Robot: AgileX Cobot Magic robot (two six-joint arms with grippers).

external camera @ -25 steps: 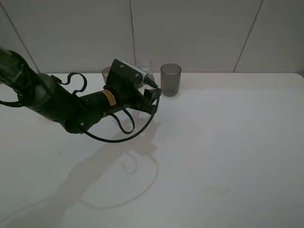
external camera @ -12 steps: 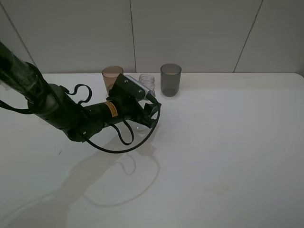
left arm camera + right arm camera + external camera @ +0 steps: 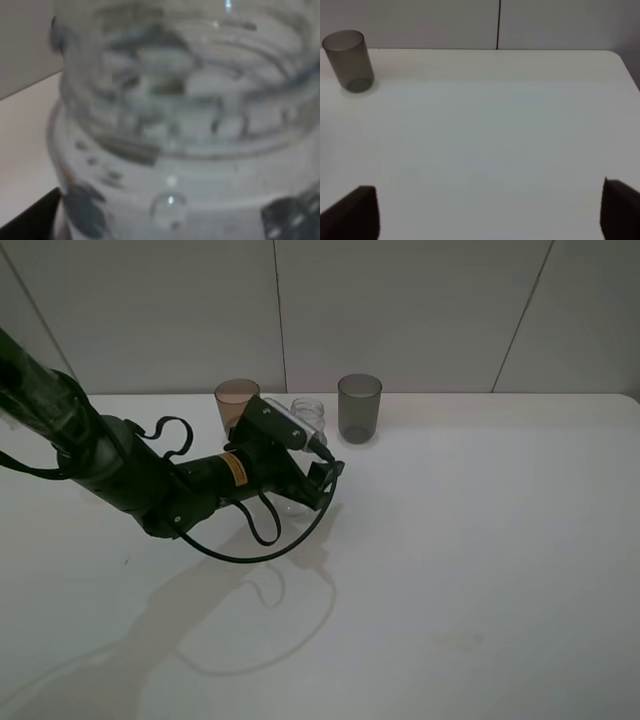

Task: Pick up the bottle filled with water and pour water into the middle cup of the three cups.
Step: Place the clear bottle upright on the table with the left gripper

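The left claw [image 3: 312,472] closes around the clear bottle [image 3: 308,418], which stands upright on the white counter [image 3: 480,540]; the amber-brown middle cup [image 3: 236,400] sits just beyond, up-left. The right claw [image 3: 490,210] is spread wide and empty, farther off. The arm's yellow label is unreadable.
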